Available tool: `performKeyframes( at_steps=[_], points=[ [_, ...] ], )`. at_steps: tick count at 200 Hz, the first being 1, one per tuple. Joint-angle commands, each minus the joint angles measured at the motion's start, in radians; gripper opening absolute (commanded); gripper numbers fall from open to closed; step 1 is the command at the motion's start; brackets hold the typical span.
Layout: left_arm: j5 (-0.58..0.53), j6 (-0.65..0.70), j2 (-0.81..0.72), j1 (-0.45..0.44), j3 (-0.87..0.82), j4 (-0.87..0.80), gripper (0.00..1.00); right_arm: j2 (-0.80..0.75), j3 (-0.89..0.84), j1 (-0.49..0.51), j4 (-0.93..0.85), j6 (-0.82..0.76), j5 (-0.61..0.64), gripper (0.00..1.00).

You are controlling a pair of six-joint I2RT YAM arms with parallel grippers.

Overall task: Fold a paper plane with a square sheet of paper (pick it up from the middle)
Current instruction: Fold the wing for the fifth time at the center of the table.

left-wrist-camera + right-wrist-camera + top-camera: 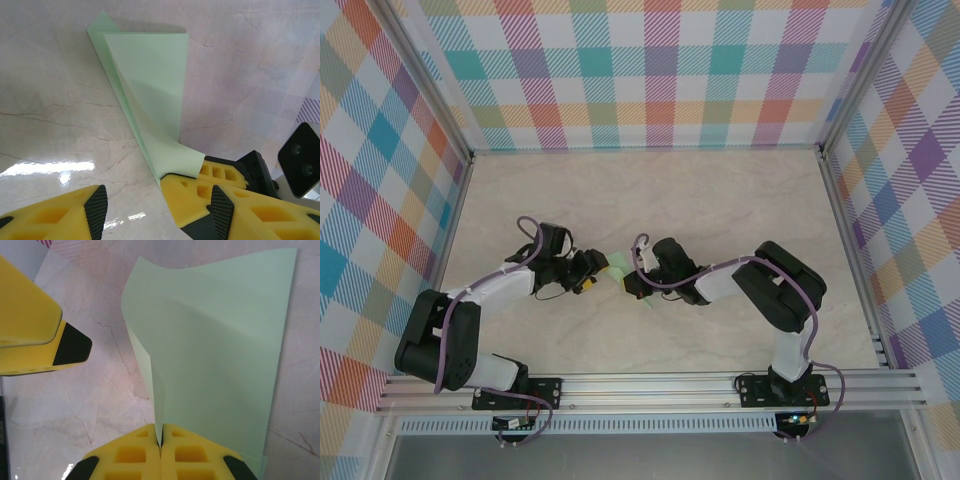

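Below, marble tabletop [670,200], plaid walls [660,70], green paper [618,266]

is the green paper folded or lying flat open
Folded, partly: the paper shows a sharp crease with layers overlapping, and one flap lifts off the table, pinched in the shut right tool.

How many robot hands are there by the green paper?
2. The left hand is open beside the green paper; the right hand, facing it, is shut on the paper's folded edge.
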Motion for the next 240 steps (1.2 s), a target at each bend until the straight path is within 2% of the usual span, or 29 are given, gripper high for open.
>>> performKeyframes(
  at_steps=[1,73,109,240],
  points=[
    [0.021,0.011,-0.017,0.005,-0.019,0.058,0.59,0.019,0.029,-0.018,0.039,0.086,-0.076,0.0],
    [0.033,0.014,0.018,-0.016,-0.036,0.132,0.57,0.062,0.049,-0.067,0.058,0.251,-0.171,0.0],
    [0.044,0.011,0.054,-0.032,-0.037,0.184,0.52,0.085,0.052,-0.09,0.077,0.33,-0.212,0.0],
    [0.063,0.031,0.16,-0.068,-0.004,0.278,0.35,0.113,0.034,-0.115,0.113,0.424,-0.24,0.0]
  ],
)
